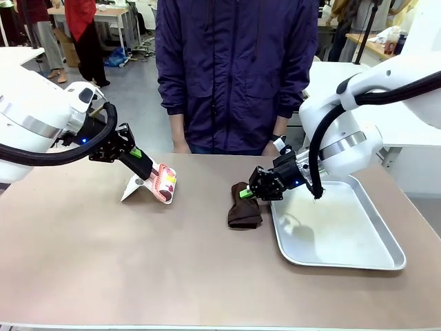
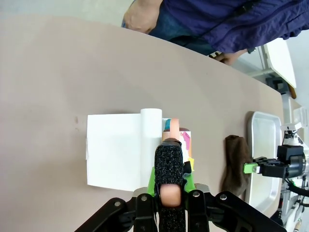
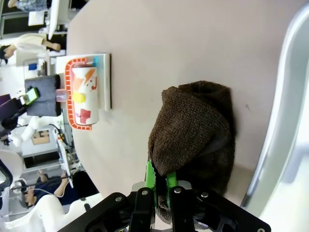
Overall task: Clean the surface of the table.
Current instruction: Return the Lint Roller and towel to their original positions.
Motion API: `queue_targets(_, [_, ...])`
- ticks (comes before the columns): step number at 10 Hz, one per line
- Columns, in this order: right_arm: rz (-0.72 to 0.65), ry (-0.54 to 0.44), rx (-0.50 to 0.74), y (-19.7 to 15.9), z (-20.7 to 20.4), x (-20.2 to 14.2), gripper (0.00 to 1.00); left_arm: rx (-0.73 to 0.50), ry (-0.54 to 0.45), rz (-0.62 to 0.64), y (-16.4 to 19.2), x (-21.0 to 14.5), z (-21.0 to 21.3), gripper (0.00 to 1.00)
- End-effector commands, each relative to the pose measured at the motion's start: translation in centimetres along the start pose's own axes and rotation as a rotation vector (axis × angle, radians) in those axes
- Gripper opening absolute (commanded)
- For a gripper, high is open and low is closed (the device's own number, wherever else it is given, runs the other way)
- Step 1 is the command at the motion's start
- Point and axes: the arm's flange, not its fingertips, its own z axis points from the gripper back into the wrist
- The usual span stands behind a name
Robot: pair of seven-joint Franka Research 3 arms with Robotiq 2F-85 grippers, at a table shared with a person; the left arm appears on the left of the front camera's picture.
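The brownish-tan table (image 1: 138,262) spans the front view. My left gripper (image 1: 142,161) is shut on the pink handle of a colourful lint roller (image 1: 166,183), whose head is held above the table with a white sheet (image 1: 133,188) peeled out beside it. In the left wrist view the left gripper (image 2: 170,155) clamps the handle above the roller (image 2: 177,137) and the sheet (image 2: 113,157). My right gripper (image 1: 247,194) is shut on a dark brown cloth (image 1: 244,214) lying bunched on the table. The right wrist view has the right gripper (image 3: 159,181) pinching the cloth's (image 3: 198,130) near edge.
A shiny steel tray (image 1: 344,234) lies right of the cloth, under my right arm. A person in a dark blue jacket (image 1: 234,69) stands at the far edge, hands resting on it. Bare tabletop spreads across the front and left.
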Motion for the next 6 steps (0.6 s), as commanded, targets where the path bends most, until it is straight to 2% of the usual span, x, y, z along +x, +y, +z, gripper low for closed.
queue_targets(1, [-0.011,0.023,0.008,0.0,0.4,0.5,0.10,0.008,-0.021,-0.018,-0.5,0.1,-1.0,0.22])
queue_targets(3, [-0.002,0.011,0.067,-0.5,1.9,0.0,0.10,0.034,-0.016,-0.025,-1.0,0.0,-1.6,0.22])
queue_targets(6, [0.000,0.011,0.085,-1.0,2.2,-0.2,0.10,0.044,-0.012,-0.028,-1.6,0.1,-2.2,0.22])
